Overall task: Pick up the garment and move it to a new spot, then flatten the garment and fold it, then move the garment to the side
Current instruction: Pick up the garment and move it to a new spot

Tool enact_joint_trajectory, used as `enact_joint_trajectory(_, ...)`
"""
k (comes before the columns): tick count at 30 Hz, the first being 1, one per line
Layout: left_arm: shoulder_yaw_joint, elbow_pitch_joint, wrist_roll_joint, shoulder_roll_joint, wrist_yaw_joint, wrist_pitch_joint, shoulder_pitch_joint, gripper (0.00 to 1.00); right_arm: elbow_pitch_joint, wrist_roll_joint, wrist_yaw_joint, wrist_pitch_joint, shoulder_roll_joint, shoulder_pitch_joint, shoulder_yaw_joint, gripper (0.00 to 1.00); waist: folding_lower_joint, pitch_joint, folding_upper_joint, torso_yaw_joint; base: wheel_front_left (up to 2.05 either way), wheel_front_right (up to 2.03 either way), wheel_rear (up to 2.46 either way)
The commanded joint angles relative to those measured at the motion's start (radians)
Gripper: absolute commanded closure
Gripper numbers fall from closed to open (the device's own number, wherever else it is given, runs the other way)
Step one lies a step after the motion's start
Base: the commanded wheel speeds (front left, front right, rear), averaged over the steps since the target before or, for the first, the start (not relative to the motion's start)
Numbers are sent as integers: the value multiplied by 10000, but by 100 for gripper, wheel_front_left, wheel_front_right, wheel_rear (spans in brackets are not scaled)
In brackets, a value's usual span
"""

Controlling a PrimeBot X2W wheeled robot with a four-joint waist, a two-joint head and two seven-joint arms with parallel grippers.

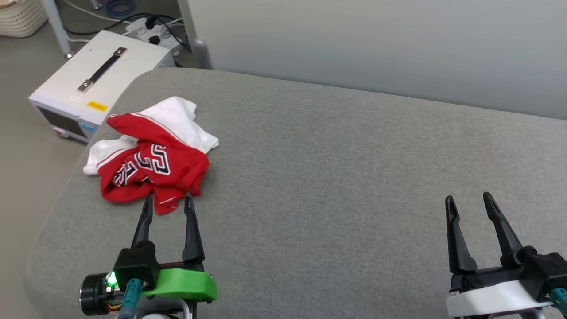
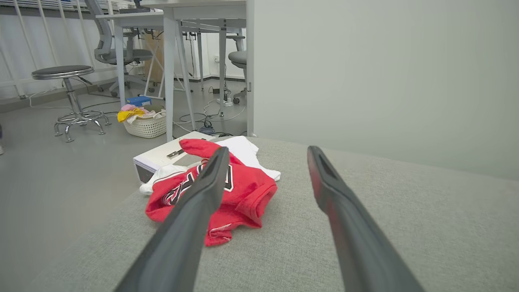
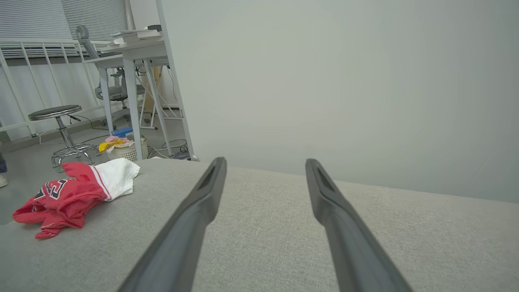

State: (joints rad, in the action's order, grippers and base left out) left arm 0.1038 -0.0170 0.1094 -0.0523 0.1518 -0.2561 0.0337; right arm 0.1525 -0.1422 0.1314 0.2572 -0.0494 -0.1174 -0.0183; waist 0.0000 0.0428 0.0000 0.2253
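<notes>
The garment [image 1: 153, 155] lies crumpled in a heap near the far left corner of the grey padded surface [image 1: 336, 168]; it is red with white sleeves and black, white-outlined lettering. My left gripper [image 1: 168, 204] is open just in front of the heap, its fingertips high above the surface, short of the garment, with nothing between them. In the left wrist view the garment [image 2: 243, 190] sits beyond the left finger [image 2: 194, 215]. My right gripper [image 1: 469, 201] stands open at the lower right, far from the cloth. The right wrist view shows the garment [image 3: 69, 194] at its left.
A white box with a black handle [image 1: 95, 84] stands on the floor beyond the surface's left corner, with cables behind it. A pale wall panel [image 1: 376, 48] runs along the far edge. A stool [image 2: 67, 95], a laundry basket [image 2: 144, 121] and desks stand further off.
</notes>
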Motion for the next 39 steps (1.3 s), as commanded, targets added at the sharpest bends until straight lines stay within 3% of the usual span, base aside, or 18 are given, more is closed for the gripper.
enact_joint_trajectory(1,-56,-1,78,20,52,-57,-176,0,56,129,-7,45,-8,189,-11,0,0,272,0,951,0,0,0)
enact_joint_trajectory(14,-417,55,662,20,203,-57,-236,0,108,540,-7,45,-8,345,-394,0,0,561,0,2936,0,0,0)
enact_joint_trajectory(20,-503,80,857,20,245,-57,-190,0,134,641,-7,46,-8,399,-545,0,0,645,0,3386,0,0,0)
enact_joint_trajectory(27,-609,154,927,20,198,-57,-200,0,122,675,-7,46,-8,423,-638,0,0,660,0,3444,0,0,0)
enact_joint_trajectory(31,-808,227,890,20,-159,-57,-560,0,159,771,-7,46,-8,506,-685,0,0,780,0,3249,0,0,0)
enact_joint_trajectory(39,-2056,955,861,-128,-1860,-57,-2856,0,256,1145,-7,46,-8,856,-751,0,0,1332,0,2543,0,0,0)
